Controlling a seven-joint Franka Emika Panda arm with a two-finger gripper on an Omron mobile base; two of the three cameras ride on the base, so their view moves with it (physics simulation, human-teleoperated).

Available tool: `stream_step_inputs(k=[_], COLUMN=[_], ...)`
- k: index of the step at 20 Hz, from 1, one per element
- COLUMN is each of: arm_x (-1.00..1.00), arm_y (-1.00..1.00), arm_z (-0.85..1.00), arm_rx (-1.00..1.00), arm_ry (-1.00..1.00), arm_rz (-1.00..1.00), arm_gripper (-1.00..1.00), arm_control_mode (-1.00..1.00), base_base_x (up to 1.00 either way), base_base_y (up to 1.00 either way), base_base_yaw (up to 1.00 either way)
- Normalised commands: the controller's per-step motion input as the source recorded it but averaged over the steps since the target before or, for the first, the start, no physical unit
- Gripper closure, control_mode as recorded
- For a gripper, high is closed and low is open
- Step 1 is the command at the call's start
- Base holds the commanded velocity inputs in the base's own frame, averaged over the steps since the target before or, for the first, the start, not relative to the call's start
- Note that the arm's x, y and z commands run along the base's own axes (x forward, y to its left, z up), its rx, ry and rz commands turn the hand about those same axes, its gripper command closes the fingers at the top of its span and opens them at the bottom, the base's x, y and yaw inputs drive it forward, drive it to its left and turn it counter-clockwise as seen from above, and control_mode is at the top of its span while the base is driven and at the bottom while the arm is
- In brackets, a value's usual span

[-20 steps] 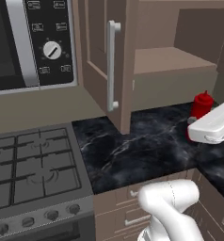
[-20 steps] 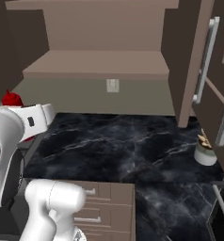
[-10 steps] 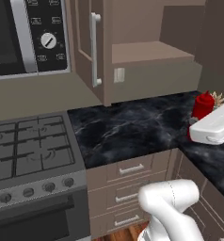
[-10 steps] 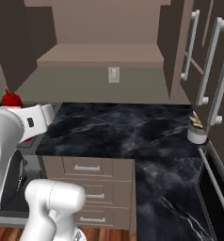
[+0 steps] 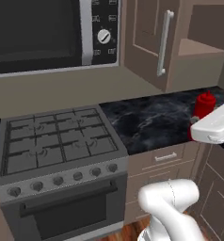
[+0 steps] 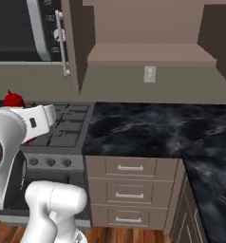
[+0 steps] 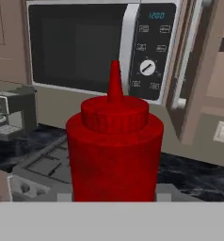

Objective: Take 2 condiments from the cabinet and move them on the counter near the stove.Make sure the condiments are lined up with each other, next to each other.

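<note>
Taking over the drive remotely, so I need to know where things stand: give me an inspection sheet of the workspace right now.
Surface: black veined counter to the right of the stove; a potted plant standing on the stretch in view.
Job's things: red squeeze bottle upright in the gripper, off the counter; second condiment not seen; cabinet door open, shelf bare where visible.
Clutter: grey coffee machine at the left of the hand view.
Grippers: gripper shut on the bottle; fingertips hidden behind it.
Cables: nothing seen.
Surroundings: microwave above the stove, drawers under the counter, wall outlet, wood floor.
</note>
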Motion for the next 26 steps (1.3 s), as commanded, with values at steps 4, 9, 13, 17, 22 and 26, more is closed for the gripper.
stream_step_inputs(k=[4,9,13,17,22,26], arm_x=[0.0,0.0,0.0,0.0,0.0,0.0], arm_y=[0.0,0.0,0.0,0.0,0.0,0.0], arm_z=[0.0,0.0,0.0,0.0,0.0,0.0], arm_rx=[0.0,0.0,0.0,0.0,0.0,0.0], arm_ry=[0.0,0.0,0.0,0.0,0.0,0.0], arm_rz=[0.0,0.0,0.0,0.0,0.0,0.0], arm_gripper=[1.0,1.0,1.0,1.0,1.0,1.0], arm_control_mode=[1.0,1.0,1.0,1.0,1.0,1.0], base_base_x=[-0.49,-0.5,-0.23,-0.01,0.24,0.28], base_base_y=[0.84,0.81,0.95,0.99,0.9,0.45], base_base_yaw=[0.0,0.0,0.0,0.0,-0.01,-0.03])
